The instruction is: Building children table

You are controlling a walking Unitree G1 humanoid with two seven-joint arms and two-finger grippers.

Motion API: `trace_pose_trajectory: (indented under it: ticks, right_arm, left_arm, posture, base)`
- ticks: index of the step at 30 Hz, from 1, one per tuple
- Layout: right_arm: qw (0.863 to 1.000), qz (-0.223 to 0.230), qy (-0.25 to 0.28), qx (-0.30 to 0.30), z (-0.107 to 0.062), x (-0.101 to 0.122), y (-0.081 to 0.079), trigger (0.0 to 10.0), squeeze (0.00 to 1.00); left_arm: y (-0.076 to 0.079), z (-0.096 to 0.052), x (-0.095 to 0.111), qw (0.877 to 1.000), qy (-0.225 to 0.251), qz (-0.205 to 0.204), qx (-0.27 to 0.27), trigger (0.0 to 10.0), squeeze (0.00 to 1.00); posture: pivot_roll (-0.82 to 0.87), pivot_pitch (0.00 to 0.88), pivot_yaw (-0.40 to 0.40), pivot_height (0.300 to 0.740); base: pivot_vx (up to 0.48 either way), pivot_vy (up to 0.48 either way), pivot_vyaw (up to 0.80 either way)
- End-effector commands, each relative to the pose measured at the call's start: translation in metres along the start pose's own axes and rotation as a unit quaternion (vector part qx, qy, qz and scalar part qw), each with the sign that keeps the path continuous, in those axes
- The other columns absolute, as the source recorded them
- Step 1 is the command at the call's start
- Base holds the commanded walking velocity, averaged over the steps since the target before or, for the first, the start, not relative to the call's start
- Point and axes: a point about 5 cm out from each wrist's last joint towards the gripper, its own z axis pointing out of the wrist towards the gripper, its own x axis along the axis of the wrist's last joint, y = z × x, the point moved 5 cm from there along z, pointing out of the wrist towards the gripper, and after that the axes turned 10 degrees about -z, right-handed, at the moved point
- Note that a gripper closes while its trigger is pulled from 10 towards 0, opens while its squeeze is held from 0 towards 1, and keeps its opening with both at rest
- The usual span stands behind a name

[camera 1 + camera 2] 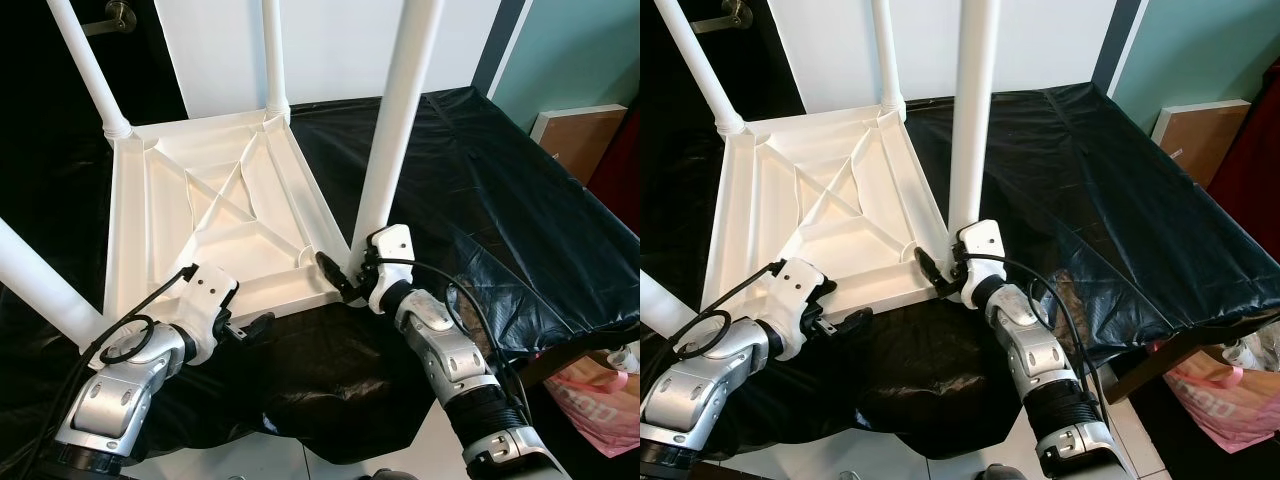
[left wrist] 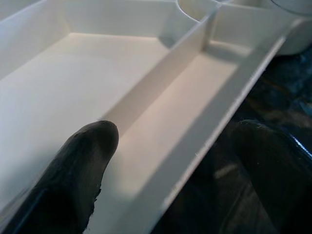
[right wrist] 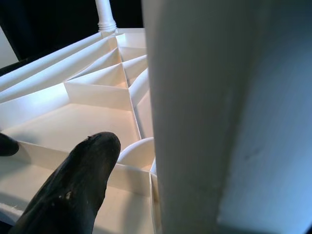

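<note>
A white table (image 1: 215,205) lies upside down in the centre-left of the frame on a black plastic sheet (image 1: 470,190), legs pointing up. The left gripper (image 1: 250,328) straddles its near rim, fingers apart. The right gripper (image 1: 338,278) is at the near-right leg (image 1: 395,130); I cannot tell its finger state. Behind stand a white wall (image 1: 330,45) and a teal wall (image 1: 580,50).

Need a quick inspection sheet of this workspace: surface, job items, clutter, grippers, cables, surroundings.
Surface: black sheet draped over the work surface, wrinkled.
Job's things: white table upside down, four legs up; near-right leg upright in its corner.
Clutter: nothing seen on the sheet.
Grippers: left gripper open, straddling the table's near rim; right gripper at the near-right corner by the leg.
Cables: black cable looped at left wrist.
Surroundings: pink bag, brown board, teal wall.
</note>
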Motion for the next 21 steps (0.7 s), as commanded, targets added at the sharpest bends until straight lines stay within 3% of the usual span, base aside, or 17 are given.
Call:
trace_pose_trajectory:
  ticks: [1,3,5,8,13,21]
  right_arm:
    - [1.000,-0.001,0.008,-0.019,-0.010,-0.003,0.000,10.0,0.00]
    - [0.997,-0.011,0.027,-0.069,-0.026,0.000,0.018,10.0,0.00]
    - [0.997,-0.013,0.029,-0.075,-0.028,0.001,0.020,10.0,0.00]
    - [0.992,-0.020,0.042,-0.120,-0.047,0.003,0.038,10.0,0.00]
    - [0.989,-0.023,0.040,-0.138,-0.058,0.002,0.046,10.0,0.00]
    - [0.991,-0.027,0.030,-0.125,-0.077,-0.005,0.038,10.0,0.00]
  left_arm:
    - [0.023,0.003,0.011,0.998,0.033,-0.029,-0.038,10.0,0.00]
    - [0.044,0.010,0.027,0.993,0.082,-0.057,-0.057,10.0,0.00]
    - [0.046,0.011,0.029,0.993,0.086,-0.060,-0.058,10.0,0.00]
    - [0.061,0.021,0.040,0.988,0.115,-0.072,-0.069,10.0,0.00]
    - [0.065,0.028,0.046,0.986,0.135,-0.077,-0.060,10.0,0.00]
    - [0.055,0.038,0.048,0.986,0.149,-0.080,0.001,10.0,0.00]
  posture:
    - [-0.10,0.089,-0.047,0.740]
    - [-0.11,0.087,-0.049,0.740]
    - [-0.11,0.087,-0.049,0.740]
    - [-0.12,0.083,-0.048,0.740]
    - [-0.13,0.077,-0.043,0.740]
    - [-0.14,0.069,-0.030,0.740]
  base:
    - [0.000,0.000,0.00]
    - [0.000,0.000,0.00]
    - [0.000,0.000,0.00]
    - [0.000,0.000,0.00]
    - [0.000,0.000,0.00]
    - [0.000,0.000,0.00]
